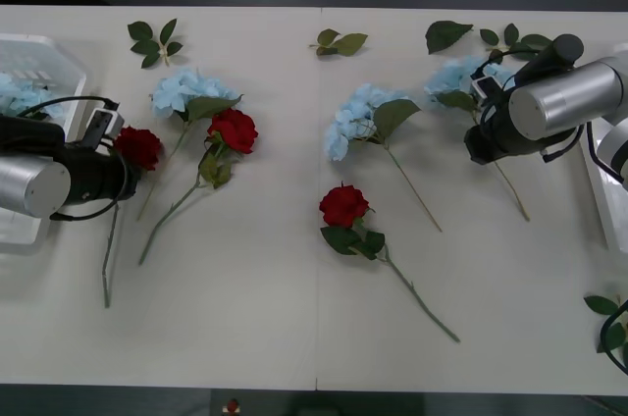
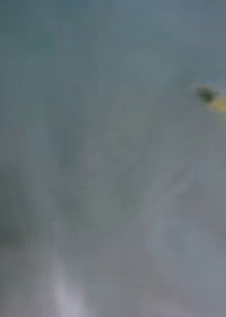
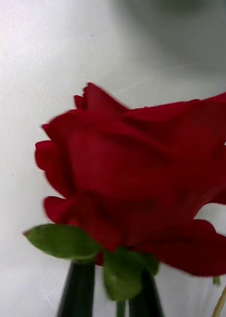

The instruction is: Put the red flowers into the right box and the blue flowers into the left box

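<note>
The left pincer (image 3: pixel 110 290) is closing on a red rose (image 1: pixel 137 147) at about 9 o'clock on the counter (image 1: pixel 294 318). Its black fingers (image 3: pixel 78 292) straddle the stem just under the bloom, so the head faces the wrist camera while the stem trails toward 6 o'clock. Gripping there likely keeps the heavy bloom from flopping. That rose sits beside the left box (image 1: pixel 44 68), which already holds pale blue blooms, so it has the full width to cross to the right box (image 1: pixel 606 202) at 3 o'clock.

The right pincer (image 1: pixel 486 92) hovers at 2 o'clock over a blue flower (image 1: pixel 456 78); I cannot tell whether it is released or clenched. It seems set to collect that stem for the left side.

2 more red roses lie loose, 1 at 10 o'clock (image 1: pixel 234 130) touching a blue flower (image 1: pixel 186 90), 1 near centre (image 1: pixel 343 205). A third blue flower (image 1: pixel 355 120) lies at 12 o'clock.

No brand, label or writing is legible anywhere.
</note>
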